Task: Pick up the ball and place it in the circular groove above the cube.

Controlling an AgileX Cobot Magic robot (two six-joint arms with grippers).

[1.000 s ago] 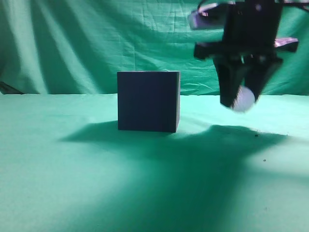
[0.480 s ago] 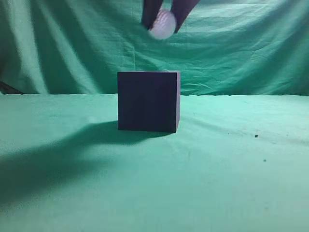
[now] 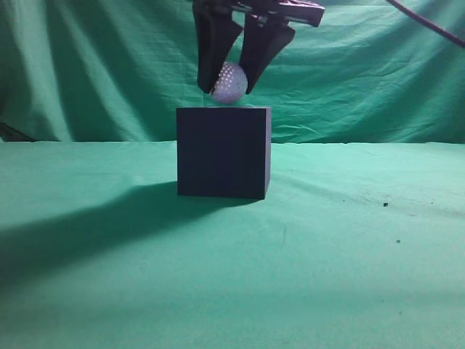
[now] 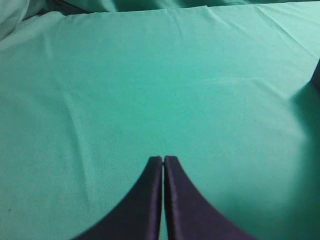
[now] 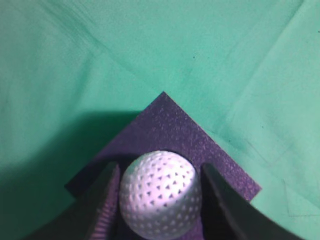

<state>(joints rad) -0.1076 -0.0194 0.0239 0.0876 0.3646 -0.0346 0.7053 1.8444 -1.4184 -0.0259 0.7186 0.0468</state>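
Observation:
The white dimpled ball (image 3: 229, 81) is held between the two fingers of my right gripper (image 3: 229, 89), just above the top face of the dark navy cube (image 3: 223, 153). In the right wrist view the ball (image 5: 159, 194) sits between the fingers (image 5: 160, 200) over the cube's top (image 5: 170, 130), hiding the groove beneath it. The cube stands on the green cloth at centre. My left gripper (image 4: 163, 160) is shut and empty over bare green cloth, and it does not show in the exterior view.
Green cloth (image 3: 349, 254) covers the table and hangs as a backdrop behind. A dark cable (image 3: 429, 23) crosses the top right corner. The arm casts a wide shadow (image 3: 87, 233) on the cloth left of the cube.
My right gripper carried the ball from low at the right, up and left over the cube, then lowered it to just above the cube's top.

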